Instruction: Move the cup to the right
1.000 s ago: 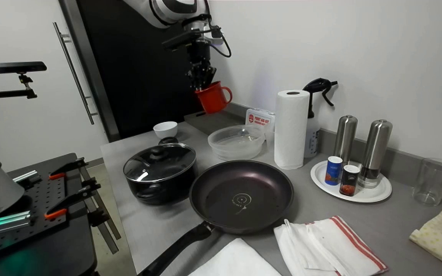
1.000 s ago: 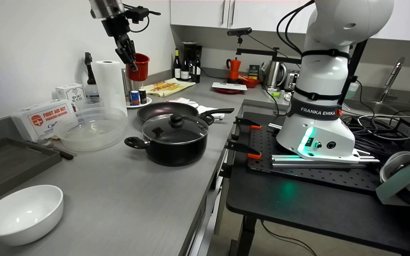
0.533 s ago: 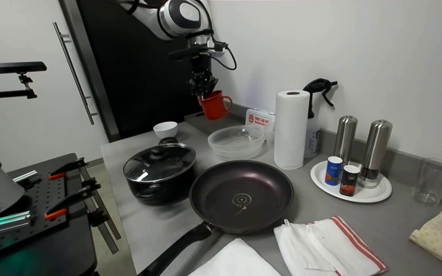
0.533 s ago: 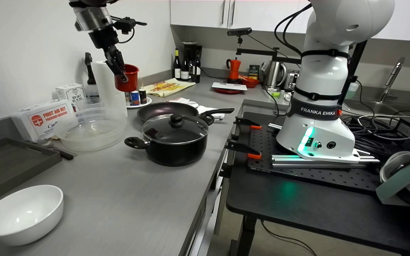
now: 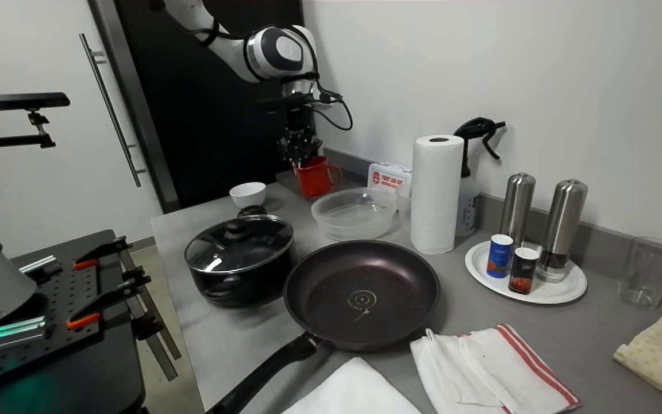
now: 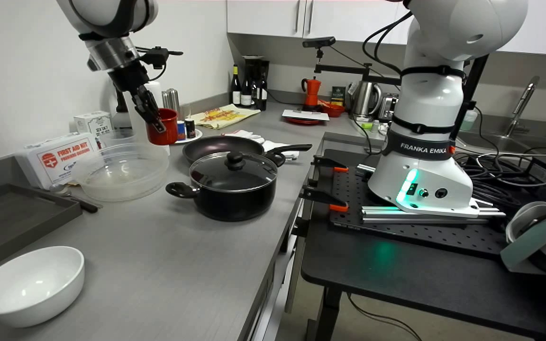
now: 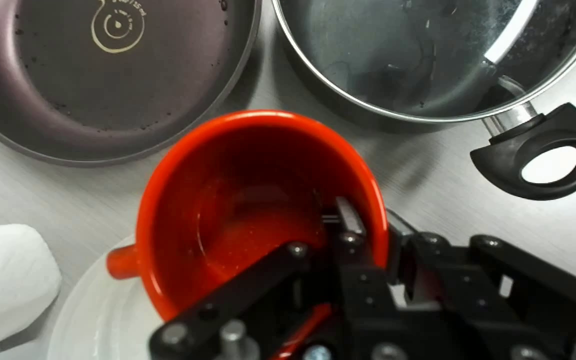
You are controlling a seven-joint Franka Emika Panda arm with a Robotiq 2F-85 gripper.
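The small red cup (image 7: 248, 145) is held upright, or nearly so, above the counter. It shows in both exterior views (image 5: 316, 178) (image 6: 169, 126). In the wrist view its open mouth faces the camera and its handle sticks out to the lower left. My gripper (image 7: 380, 220) is shut on the cup's wall, with one finger inside the rim and one outside. The gripper also shows at the cup in both exterior views (image 5: 296, 163) (image 6: 160, 127). The cup's bottom appears clear of the counter, near the clear plastic bowl (image 6: 123, 182); the exact height is hard to tell.
A black lidded pot (image 6: 235, 203) and a black frying pan (image 5: 360, 299) stand close by. A paper towel roll (image 5: 437, 195), first aid kit (image 6: 59, 158), white bowl (image 6: 29, 289) and grey tray (image 6: 22, 213) are also on the counter. The wall runs along the back.
My gripper and the cup have moved down together toward the counter. In an exterior view they have also shifted left, toward the plastic bowl. The grip on the cup looks unchanged.
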